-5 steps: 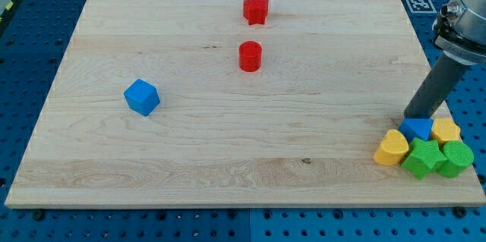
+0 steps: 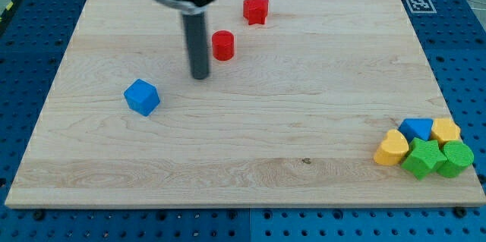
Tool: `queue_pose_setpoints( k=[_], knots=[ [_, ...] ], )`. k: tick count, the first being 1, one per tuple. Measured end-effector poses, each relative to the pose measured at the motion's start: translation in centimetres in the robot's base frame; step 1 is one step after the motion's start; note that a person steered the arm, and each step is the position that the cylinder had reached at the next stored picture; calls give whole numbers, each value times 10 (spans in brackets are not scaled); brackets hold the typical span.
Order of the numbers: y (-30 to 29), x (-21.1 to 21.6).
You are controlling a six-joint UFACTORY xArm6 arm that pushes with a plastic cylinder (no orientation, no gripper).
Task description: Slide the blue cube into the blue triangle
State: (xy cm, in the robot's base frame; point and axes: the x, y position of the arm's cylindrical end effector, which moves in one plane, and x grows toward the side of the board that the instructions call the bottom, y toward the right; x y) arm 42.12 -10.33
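The blue cube (image 2: 142, 96) sits on the wooden board (image 2: 304, 121) at the view's left. The blue triangle (image 2: 416, 129) lies at the view's lower right, packed among other blocks. My tip (image 2: 200, 76) rests on the board up and to the right of the blue cube, apart from it, and just left and below the red cylinder (image 2: 222, 45). Over half the width of the board lies between the cube and the triangle.
A red star (image 2: 256, 9) sits near the view's top. Around the blue triangle are a yellow heart (image 2: 392, 149), a yellow block (image 2: 446, 130), a green star (image 2: 424, 158) and a green block (image 2: 457, 158), close to the board's right edge.
My rod has swept from beside the blue triangle at the right to the upper left, near the blue cube. The red cylinder has shifted left and up.
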Motion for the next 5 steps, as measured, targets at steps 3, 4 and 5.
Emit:
queue_pose_setpoints(
  k=[3, 4, 5],
  knots=[
    [-70, 92],
    [-43, 85],
    [-68, 76]
  ],
)
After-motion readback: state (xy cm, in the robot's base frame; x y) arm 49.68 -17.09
